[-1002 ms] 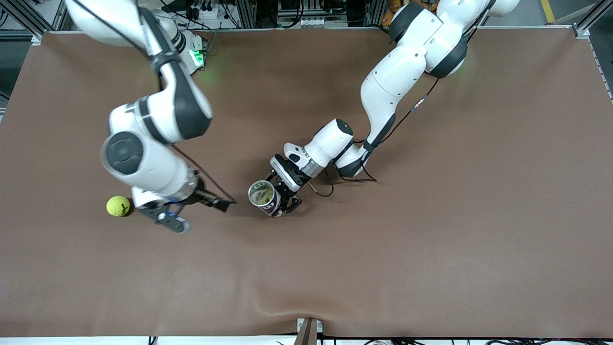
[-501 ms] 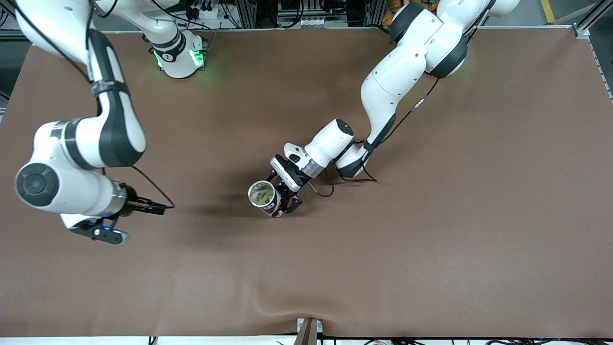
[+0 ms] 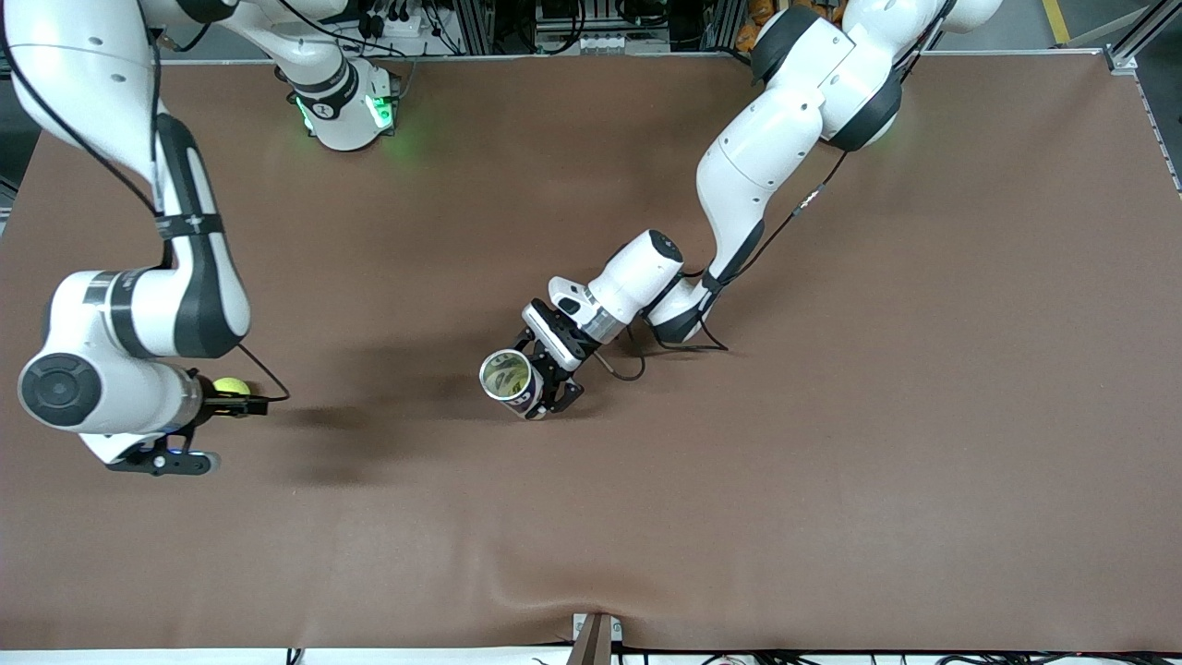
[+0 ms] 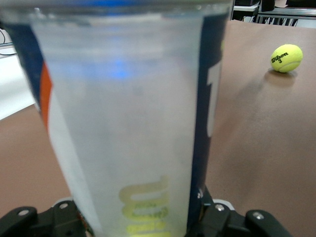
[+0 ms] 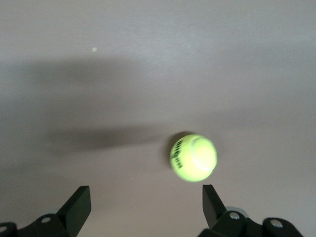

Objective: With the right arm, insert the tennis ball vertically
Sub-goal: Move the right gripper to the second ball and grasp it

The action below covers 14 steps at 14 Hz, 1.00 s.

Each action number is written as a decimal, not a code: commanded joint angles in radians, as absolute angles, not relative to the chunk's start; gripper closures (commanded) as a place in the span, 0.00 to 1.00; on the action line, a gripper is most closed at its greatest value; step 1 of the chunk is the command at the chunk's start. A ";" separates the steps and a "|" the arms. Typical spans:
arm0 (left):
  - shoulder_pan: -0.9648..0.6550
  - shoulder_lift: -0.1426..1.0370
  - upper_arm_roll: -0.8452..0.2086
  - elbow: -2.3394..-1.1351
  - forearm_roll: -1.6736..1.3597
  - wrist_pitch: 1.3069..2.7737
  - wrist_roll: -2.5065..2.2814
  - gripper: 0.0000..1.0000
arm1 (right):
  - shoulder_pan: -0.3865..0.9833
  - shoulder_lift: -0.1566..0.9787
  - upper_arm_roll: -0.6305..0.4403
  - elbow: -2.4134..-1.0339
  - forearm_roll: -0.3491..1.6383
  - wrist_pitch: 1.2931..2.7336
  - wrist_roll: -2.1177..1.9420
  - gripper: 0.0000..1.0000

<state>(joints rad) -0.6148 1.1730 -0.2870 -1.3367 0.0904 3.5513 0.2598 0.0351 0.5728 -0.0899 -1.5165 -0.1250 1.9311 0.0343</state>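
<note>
The tennis ball can (image 3: pixel 511 379) is held at a tilt above mid-table; the tennis ball (image 3: pixel 230 386) is found well apart, toward the right arm's end

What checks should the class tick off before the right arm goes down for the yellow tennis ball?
1. Right gripper open: ok.
2. Yellow felt tennis ball free on the brown table: ok.
3. Ball centred between the fingers: not ok, it sits toward one finger.
4. Left gripper shut on the clear plastic can: ok.
5. Can mouth facing up: ok.
6. Can empty: cannot tell.
</note>
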 commanded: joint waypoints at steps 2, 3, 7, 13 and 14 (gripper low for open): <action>-0.615 1.181 -0.282 -1.327 0.075 3.556 0.259 0.20 | -0.055 0.597 -0.071 -1.621 -0.150 2.104 -0.098 0.00; -0.615 1.181 -0.284 -1.327 0.075 3.556 0.259 0.20 | -0.072 0.600 -0.069 -1.662 -0.150 2.170 -0.118 0.00; -0.615 1.181 -0.284 -1.327 0.078 3.556 0.261 0.19 | -0.092 0.615 -0.069 -1.741 -0.149 2.290 -0.132 0.00; -0.614 1.184 -0.282 -1.327 0.084 3.556 0.261 0.19 | -0.101 0.615 -0.067 -1.775 -0.147 2.279 -0.132 0.00; -0.614 1.183 -0.282 -1.327 0.084 3.556 0.261 0.19 | -0.104 0.614 -0.067 -1.782 -0.146 2.278 -0.133 0.00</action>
<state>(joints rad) -0.6142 1.1730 -0.2868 -1.3366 0.0904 3.5513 0.2598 -0.0767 0.6343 -0.0871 -1.7455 -0.1251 2.2754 -0.1248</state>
